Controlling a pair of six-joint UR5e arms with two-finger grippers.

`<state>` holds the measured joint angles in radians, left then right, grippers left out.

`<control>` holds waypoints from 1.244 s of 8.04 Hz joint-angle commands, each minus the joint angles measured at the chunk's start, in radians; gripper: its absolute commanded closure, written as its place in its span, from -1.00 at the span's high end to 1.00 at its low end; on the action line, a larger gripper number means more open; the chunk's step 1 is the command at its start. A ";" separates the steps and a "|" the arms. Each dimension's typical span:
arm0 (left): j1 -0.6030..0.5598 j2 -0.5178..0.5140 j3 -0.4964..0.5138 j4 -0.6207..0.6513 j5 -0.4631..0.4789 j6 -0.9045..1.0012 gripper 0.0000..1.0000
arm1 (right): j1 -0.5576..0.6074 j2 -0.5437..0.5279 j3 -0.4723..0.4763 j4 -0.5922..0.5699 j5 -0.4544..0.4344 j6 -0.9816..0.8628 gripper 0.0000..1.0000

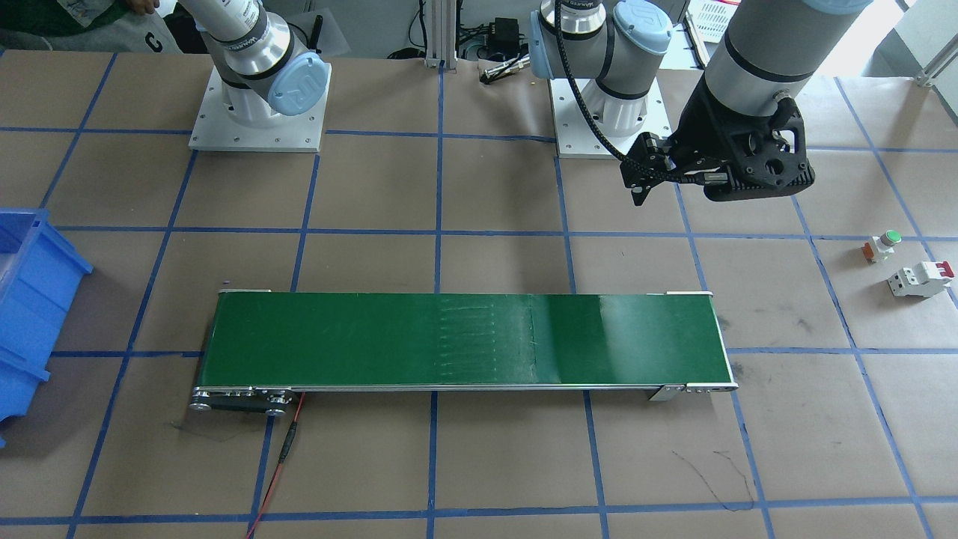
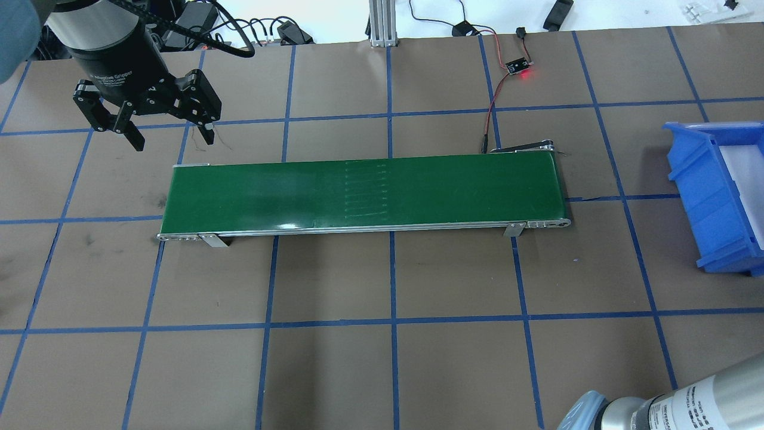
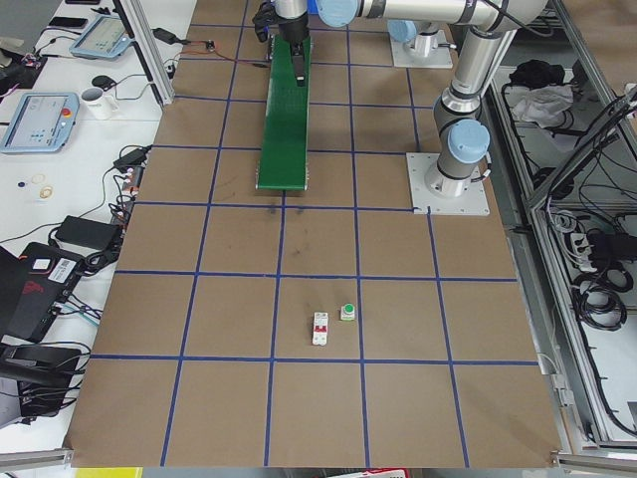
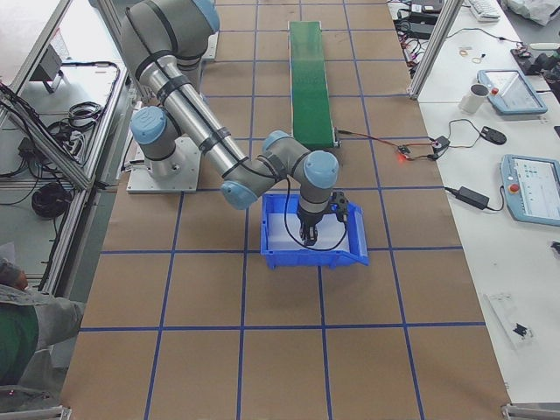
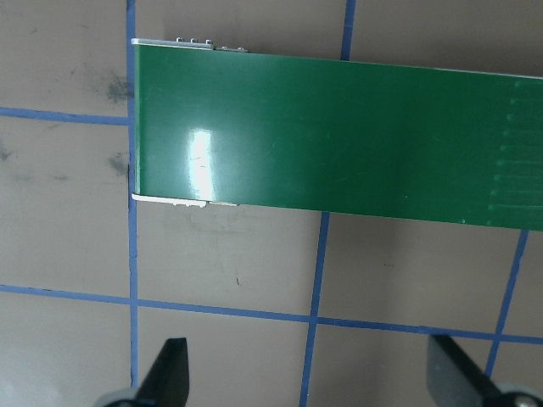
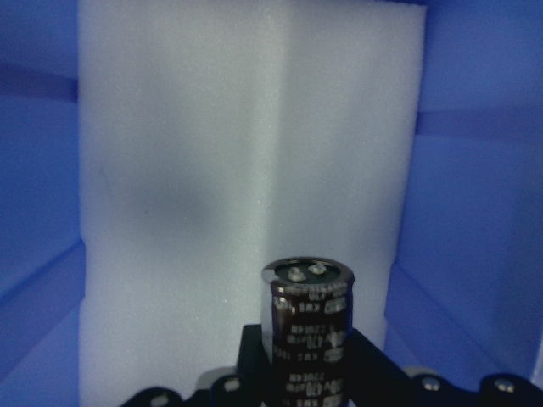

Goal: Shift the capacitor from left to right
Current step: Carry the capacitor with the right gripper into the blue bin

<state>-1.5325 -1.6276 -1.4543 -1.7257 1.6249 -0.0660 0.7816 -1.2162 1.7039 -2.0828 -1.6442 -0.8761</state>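
The capacitor (image 6: pixel 310 326), a stubby black cylinder with a silvery top and pale markings, stands upright between the fingers of my right gripper (image 6: pixel 310 360), which is shut on it. That gripper (image 4: pixel 308 234) is down inside the blue bin (image 4: pixel 354 254), over its white foam floor (image 6: pixel 212 170). My left gripper (image 2: pixel 173 142) is open and empty, hovering just beyond the left end of the green conveyor belt (image 2: pixel 358 191). It also shows in the front view (image 1: pixel 644 176) and in the left wrist view (image 5: pixel 310 381).
A green-capped button (image 1: pixel 883 243) and a white block with a red lever (image 1: pixel 922 278) lie on the table on my left side. The blue bin (image 2: pixel 716 197) sits past the belt's right end. A small board with a red light (image 2: pixel 518 67) lies behind the belt.
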 commanded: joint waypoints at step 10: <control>0.006 0.000 0.000 0.001 -0.002 0.005 1.00 | -0.001 0.075 0.019 -0.014 0.351 -0.001 1.00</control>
<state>-1.5268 -1.6275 -1.4542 -1.7257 1.6230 -0.0614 0.7808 -1.1362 1.7318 -2.0967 -1.3258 -0.8849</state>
